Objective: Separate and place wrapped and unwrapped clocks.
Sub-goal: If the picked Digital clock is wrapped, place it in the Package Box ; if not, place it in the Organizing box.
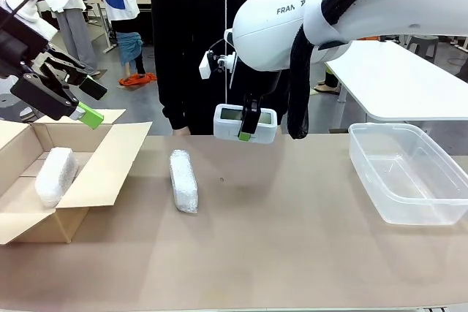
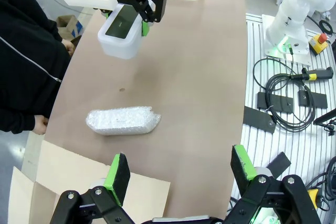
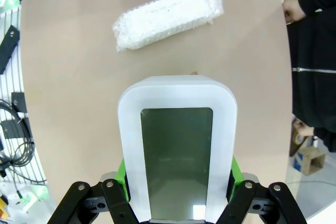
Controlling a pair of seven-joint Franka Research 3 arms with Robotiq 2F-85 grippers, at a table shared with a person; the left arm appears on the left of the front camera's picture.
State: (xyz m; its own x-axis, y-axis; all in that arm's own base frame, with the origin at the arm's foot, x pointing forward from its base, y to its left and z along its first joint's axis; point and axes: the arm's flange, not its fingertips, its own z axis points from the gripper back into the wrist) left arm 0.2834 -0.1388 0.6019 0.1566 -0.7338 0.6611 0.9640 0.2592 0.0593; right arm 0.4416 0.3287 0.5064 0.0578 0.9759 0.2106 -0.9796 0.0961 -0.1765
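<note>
Right fingers (image 3: 122, 174) clamping bare clock (image 3: 176, 145), front view shows wrapped bundle (image 1: 55, 174) in box (image 1: 110, 173)

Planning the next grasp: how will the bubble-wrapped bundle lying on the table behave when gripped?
The bundle probably yields slightly at first, since bubble wrap covers it. It lies flat and oblong, so rolling seems unlikely. The glossy film may prove somewhat slippery.

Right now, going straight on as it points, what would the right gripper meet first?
Likely bare tabletop, the digital clock in the right gripper touching first; the bubble-wrapped bundle lies aside.
</note>
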